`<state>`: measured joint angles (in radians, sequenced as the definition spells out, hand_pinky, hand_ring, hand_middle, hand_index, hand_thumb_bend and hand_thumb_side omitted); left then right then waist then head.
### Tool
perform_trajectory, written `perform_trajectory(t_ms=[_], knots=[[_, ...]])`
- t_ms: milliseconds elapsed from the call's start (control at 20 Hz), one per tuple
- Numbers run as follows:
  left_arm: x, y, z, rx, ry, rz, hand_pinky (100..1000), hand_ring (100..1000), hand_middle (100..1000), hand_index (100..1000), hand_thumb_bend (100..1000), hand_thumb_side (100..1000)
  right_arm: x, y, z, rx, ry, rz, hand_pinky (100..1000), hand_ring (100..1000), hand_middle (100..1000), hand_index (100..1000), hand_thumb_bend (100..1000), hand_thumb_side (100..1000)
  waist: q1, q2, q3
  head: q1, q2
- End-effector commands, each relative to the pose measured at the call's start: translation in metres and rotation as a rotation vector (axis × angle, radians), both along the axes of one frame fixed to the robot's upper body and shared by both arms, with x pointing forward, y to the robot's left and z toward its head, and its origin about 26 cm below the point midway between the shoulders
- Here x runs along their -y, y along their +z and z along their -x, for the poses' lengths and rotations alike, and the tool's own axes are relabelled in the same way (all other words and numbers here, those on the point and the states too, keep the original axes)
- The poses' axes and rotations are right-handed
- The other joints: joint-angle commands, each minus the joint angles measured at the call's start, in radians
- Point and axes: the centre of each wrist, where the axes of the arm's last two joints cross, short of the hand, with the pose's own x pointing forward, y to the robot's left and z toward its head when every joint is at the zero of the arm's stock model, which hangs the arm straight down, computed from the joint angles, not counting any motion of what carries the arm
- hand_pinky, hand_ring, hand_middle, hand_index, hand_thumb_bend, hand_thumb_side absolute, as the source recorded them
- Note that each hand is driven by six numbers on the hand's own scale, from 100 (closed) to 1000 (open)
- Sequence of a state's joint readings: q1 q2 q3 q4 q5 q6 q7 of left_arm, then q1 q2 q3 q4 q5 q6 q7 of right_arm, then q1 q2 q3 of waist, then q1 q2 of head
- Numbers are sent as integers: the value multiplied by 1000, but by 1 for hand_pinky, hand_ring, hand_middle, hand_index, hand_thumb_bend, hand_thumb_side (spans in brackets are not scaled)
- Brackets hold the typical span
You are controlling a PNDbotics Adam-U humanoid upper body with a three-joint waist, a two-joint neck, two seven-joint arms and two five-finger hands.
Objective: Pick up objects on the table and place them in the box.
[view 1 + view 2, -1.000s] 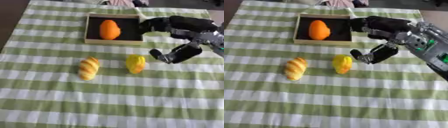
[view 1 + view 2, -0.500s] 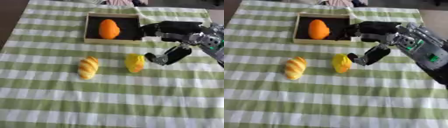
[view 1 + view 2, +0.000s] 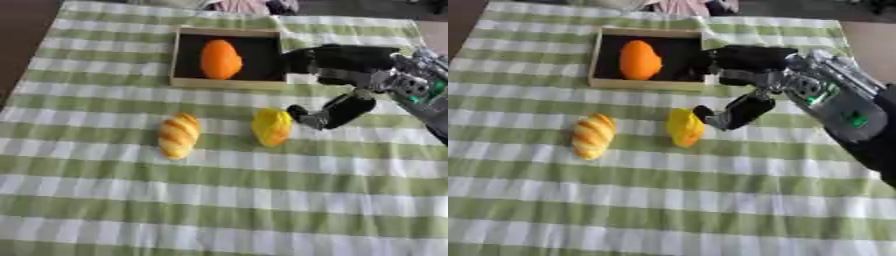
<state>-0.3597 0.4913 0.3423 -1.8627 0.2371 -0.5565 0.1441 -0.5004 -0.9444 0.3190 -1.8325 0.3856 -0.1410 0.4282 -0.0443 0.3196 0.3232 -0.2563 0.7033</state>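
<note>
A wooden box (image 3: 182, 82) with a black inside stands at the far middle of the table and holds an orange fruit (image 3: 220, 59). On the checked cloth in front of it lie a yellow fruit (image 3: 271, 127) and, to its left, a striped bread roll (image 3: 178, 135). My right hand (image 3: 346, 65) hovers just right of the yellow fruit, open, its fingers stretched over the box's right edge and its thumb (image 3: 335, 111) hanging down beside the fruit without touching it. My left hand shows in neither view.
The green-and-white checked cloth (image 3: 219, 200) covers the whole table. Some cloth or clothing lies beyond the table's far edge (image 3: 249, 5). The dark floor shows at the far left corner.
My right hand has moved left and slightly lower, bringing the thumb closer to the yellow fruit. The fruits and the roll lie where they were.
</note>
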Motion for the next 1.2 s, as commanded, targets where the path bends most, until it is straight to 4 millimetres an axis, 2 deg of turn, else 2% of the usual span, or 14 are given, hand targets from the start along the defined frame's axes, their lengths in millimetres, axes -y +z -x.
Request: perform_trajectory(t_ms=[50, 300, 600, 1200], knots=[[1, 8, 3, 19, -4, -23, 759, 748, 653, 822, 100, 571, -1, 6, -2, 24, -20, 15, 1000, 1000, 872, 942, 100, 332, 7, -22, 0, 3, 3], [-1, 6, 4, 8, -1, -22, 759, 748, 652, 822, 100, 571, -5, 0, -5, 15, -49, 24, 1000, 1000, 868, 950, 100, 378, 8, -29, -5, 6, 9], [-1, 4, 4, -1, 0, -21, 759, 748, 651, 822, 100, 572, -9, -5, -4, -3, -53, 28, 1000, 1000, 865, 953, 100, 380, 9, -39, -12, 19, 17], [0, 2, 4, -11, -5, -17, 758, 746, 649, 822, 100, 571, -14, -16, -7, -31, -71, 47, 1000, 1000, 869, 959, 100, 387, 15, -39, -15, 31, 14]])
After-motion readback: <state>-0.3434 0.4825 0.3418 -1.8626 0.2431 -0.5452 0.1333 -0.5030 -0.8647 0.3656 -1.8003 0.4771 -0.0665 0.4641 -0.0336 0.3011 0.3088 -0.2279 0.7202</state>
